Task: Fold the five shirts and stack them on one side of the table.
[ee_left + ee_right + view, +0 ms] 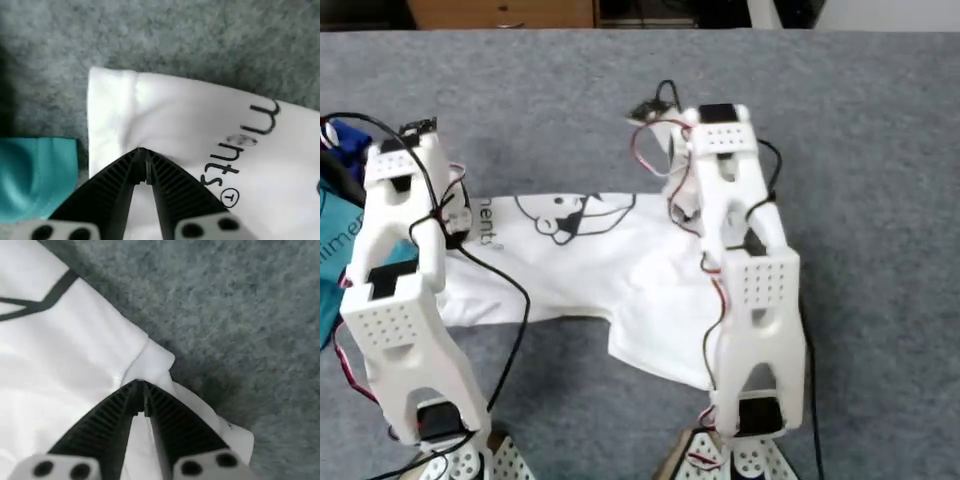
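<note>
A white shirt (590, 265) with black print lies partly folded across the grey table between the two arms. My left gripper (143, 161) is shut on the white shirt (190, 130) near a folded corner by the printed letters. My right gripper (140, 392) is shut on a folded edge of the white shirt (60, 340), close to the bare cloth of the table. In the high view the left arm (405, 250) stands over the shirt's left end and the right arm (740, 260) over its right end.
A teal shirt (335, 250) lies at the table's left edge, and a corner of the teal shirt (35, 175) sits next to my left gripper. Red and black cables hang off both arms. Grey table (860, 150) stretches bare to the right and far side.
</note>
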